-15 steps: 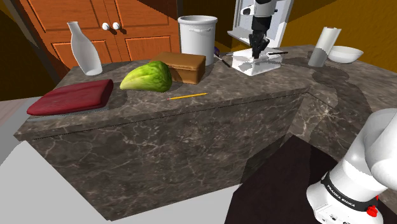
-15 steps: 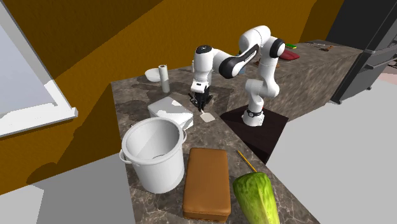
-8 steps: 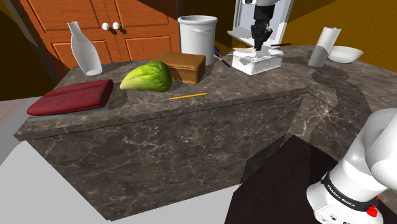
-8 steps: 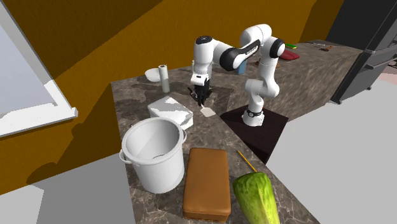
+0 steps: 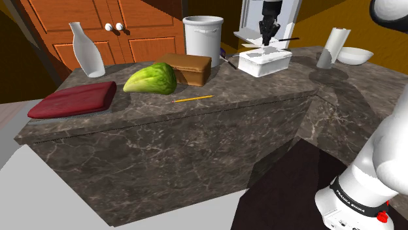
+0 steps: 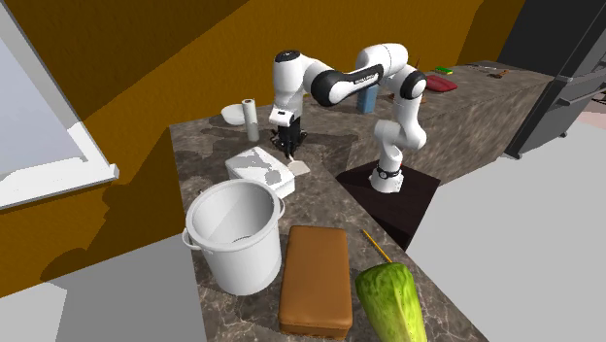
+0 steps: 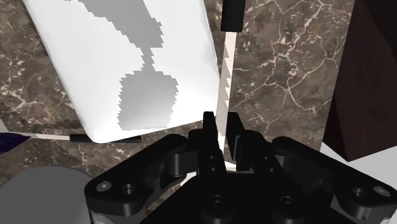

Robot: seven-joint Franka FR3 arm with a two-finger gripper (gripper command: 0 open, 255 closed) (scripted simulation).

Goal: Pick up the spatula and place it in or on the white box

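Gripper (image 7: 219, 130) pinches the spatula (image 7: 222, 83) by its thin shaft. The box (image 7: 127, 57) lies just beside the fingers, seemingly below. Shift sideways until the spatula hangs over the box, then lower before letting go.

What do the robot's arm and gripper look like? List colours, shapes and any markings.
The arm is made of rounded white segments with dark joints. Its gripper is all black: a blocky body with round recesses and two slim fingers. Near the base, a black band carries white lettering beside a small red mark.
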